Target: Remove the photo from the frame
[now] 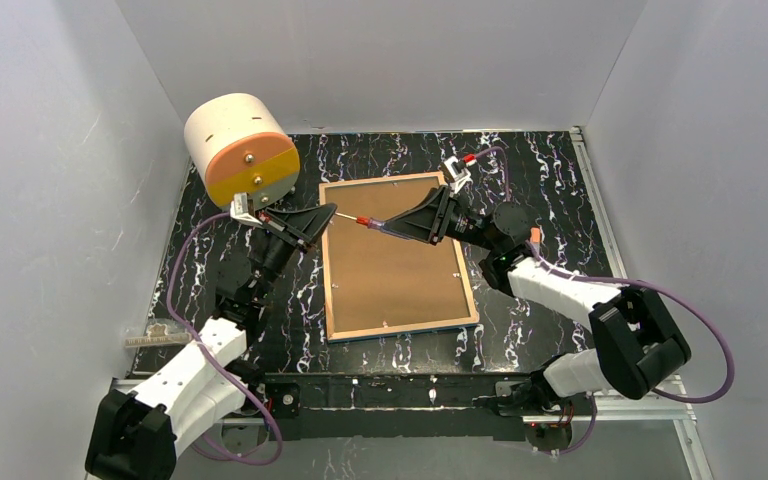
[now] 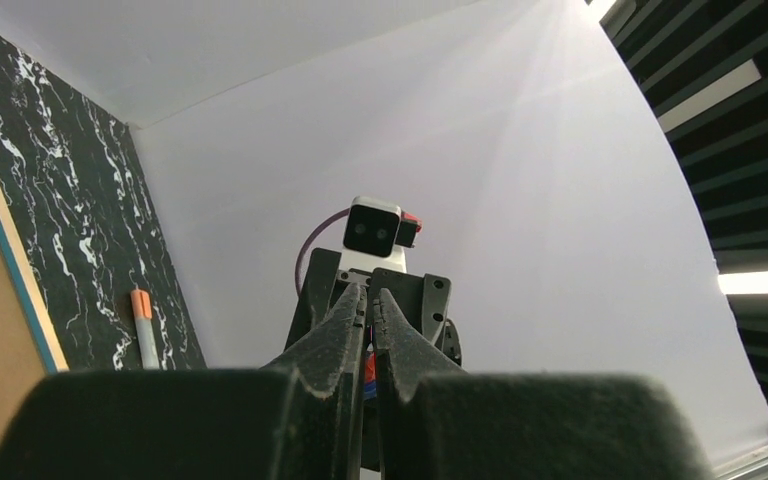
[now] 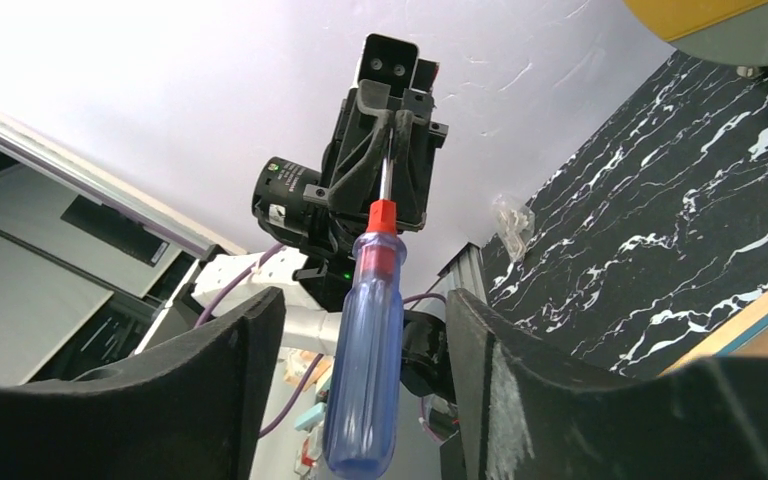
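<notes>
The frame (image 1: 401, 327) lies face down on the black marbled table, its wooden edging and thin blue rim showing; its blue rim also shows in the left wrist view (image 2: 12, 255). The plain brown backing board (image 1: 395, 265) fills it, so the photo is hidden. My left gripper (image 1: 327, 214) is shut on the metal shaft of a screwdriver (image 1: 365, 222) above the frame's far left corner. The screwdriver's clear blue handle (image 3: 370, 370) hangs between the fingers of my right gripper (image 3: 360, 300), which is open and not touching it.
A big white cylinder with an orange and yellow end (image 1: 240, 150) stands at the back left. An orange-capped marker (image 1: 537, 237) lies right of the frame. A small clear bag (image 1: 160, 332) lies at the near left. White walls enclose the table.
</notes>
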{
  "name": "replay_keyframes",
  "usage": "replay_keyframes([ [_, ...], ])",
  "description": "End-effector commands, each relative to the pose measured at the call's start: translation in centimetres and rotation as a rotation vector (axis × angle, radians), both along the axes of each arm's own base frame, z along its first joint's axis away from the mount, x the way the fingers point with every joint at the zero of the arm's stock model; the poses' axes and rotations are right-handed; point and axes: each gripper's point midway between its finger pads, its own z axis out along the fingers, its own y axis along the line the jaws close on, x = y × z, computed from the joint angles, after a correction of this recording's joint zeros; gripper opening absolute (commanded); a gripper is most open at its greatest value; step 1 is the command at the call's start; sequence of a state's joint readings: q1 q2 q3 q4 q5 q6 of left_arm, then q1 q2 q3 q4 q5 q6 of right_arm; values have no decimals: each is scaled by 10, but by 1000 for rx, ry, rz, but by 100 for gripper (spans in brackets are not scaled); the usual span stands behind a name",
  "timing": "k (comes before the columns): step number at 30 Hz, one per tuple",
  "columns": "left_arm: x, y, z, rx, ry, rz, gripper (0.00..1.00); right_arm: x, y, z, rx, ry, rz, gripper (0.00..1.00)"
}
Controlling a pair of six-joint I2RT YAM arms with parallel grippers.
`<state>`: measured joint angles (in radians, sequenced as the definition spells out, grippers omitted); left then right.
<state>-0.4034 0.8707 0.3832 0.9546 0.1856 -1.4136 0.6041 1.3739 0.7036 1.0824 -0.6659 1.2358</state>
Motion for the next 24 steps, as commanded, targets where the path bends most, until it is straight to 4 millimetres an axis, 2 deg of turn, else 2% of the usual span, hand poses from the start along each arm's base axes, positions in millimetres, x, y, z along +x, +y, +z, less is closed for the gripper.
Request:
replay_keyframes([
  [1, -4, 8, 13, -66, -44, 29, 0, -11, -1, 22, 64, -84, 37, 65],
  [5, -4, 7, 9, -64, -36, 24, 0, -7, 2, 20, 50, -78, 30, 59],
  [11, -1, 8, 5, -61, -28, 34, 0, -4, 15, 14, 8, -63, 26, 58],
  [14, 0, 8, 4, -62, -25, 38, 0, 1, 17, 12, -1, -50, -1, 53],
  [17, 0, 8, 1, -57, -20, 39, 0, 1, 15, 19, 21, -66, -20, 46],
  [22, -1, 9, -6, -55, -6, 42, 0, 2, 20, 19, 4, -70, -14, 45],
  [24, -1, 9, -6, -55, -7, 40, 0, 2, 21, 17, 3, -67, -11, 40],
])
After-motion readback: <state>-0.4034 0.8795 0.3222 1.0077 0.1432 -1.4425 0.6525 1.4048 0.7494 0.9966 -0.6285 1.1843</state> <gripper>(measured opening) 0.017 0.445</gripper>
